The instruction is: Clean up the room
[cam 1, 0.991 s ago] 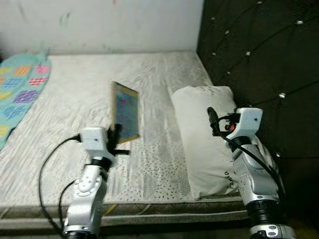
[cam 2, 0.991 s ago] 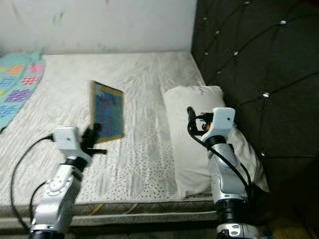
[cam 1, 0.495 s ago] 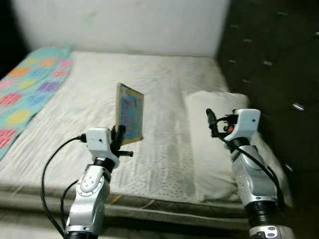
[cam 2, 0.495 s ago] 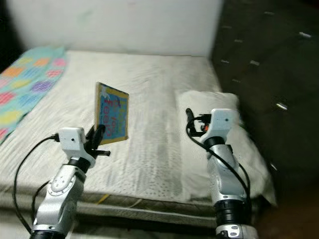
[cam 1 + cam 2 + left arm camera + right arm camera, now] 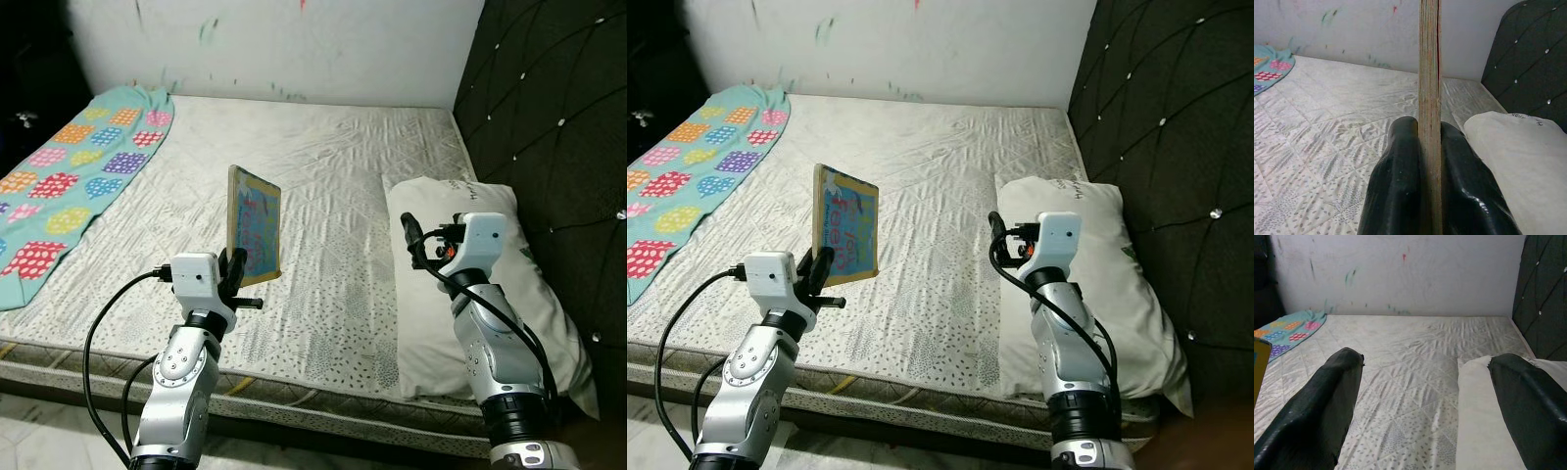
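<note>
Left of centre, the left claw (image 5: 235, 269) clamps the lower edge of a book (image 5: 253, 226) held upright, long axis vertical, over the bed (image 5: 333, 176), while the right claw (image 5: 1425, 396) gapes wide, empty.

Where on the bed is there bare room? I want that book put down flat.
The widest free patch is the mattress between the patterned blanket and the pillow. The headboard side is crowded. The left tool holds the book upright.
</note>
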Robot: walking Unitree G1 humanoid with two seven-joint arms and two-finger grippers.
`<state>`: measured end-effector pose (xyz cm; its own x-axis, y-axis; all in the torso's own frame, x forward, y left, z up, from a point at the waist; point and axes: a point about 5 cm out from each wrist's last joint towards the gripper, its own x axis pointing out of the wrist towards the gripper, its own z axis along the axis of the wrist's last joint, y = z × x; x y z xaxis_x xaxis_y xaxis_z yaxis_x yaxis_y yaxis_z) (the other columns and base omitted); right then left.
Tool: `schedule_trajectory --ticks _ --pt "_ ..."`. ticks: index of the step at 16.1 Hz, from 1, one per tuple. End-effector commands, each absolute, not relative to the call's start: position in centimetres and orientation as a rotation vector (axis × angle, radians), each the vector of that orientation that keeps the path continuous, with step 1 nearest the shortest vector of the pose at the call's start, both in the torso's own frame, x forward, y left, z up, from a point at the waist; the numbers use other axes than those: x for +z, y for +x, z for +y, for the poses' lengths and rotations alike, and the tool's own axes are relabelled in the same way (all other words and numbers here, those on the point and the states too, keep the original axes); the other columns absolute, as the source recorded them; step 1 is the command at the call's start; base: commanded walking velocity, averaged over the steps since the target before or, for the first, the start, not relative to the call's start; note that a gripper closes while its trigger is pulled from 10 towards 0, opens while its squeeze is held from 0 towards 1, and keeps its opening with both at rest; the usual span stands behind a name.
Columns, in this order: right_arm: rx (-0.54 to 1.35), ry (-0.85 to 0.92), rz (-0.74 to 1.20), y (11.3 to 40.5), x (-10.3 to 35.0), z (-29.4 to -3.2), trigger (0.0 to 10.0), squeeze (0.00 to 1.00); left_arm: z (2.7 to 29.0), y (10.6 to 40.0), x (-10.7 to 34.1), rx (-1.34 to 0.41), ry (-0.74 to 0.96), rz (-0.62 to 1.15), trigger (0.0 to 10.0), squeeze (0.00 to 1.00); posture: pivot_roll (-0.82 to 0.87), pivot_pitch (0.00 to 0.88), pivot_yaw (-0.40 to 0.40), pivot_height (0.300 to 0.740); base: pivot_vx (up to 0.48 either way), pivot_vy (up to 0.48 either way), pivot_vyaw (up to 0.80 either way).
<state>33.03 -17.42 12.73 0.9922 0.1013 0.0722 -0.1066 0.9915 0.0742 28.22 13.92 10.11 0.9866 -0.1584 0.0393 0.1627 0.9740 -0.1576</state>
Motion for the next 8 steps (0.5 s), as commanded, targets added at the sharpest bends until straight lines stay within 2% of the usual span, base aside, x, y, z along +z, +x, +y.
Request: schedule_trajectory --ticks 1,3,6,8 --pt "0.107 0.084 -0.080 33.16 12.95 -17.45 10.0 0.00 13.99 28.55 11.19 -0.170 -0.146 -0.074 10.0 0.00 -0.05 0.000 0.022 0.740 0.000 0.000 0.00" --pt "0.112 0.092 -0.078 33.18 12.96 -17.35 10.0 0.00 13.95 28.54 11.22 -0.171 -0.147 -0.074 10.0 0.00 -0.05 0.000 0.022 0.740 0.000 0.000 0.00" --pt "0.108 0.104 -0.076 33.33 12.98 -17.35 10.0 0.00 13.92 28.58 11.25 -0.175 -0.143 -0.075 10.0 0.00 -0.05 0.000 0.022 0.740 0.000 0.000 -0.73" --pt "0.106 0.099 -0.077 33.40 13.03 -17.34 10.0 0.00 13.90 28.65 11.28 -0.176 -0.143 -0.075 10.0 0.00 -0.05 0.000 0.020 0.740 0.000 0.000 0.00"
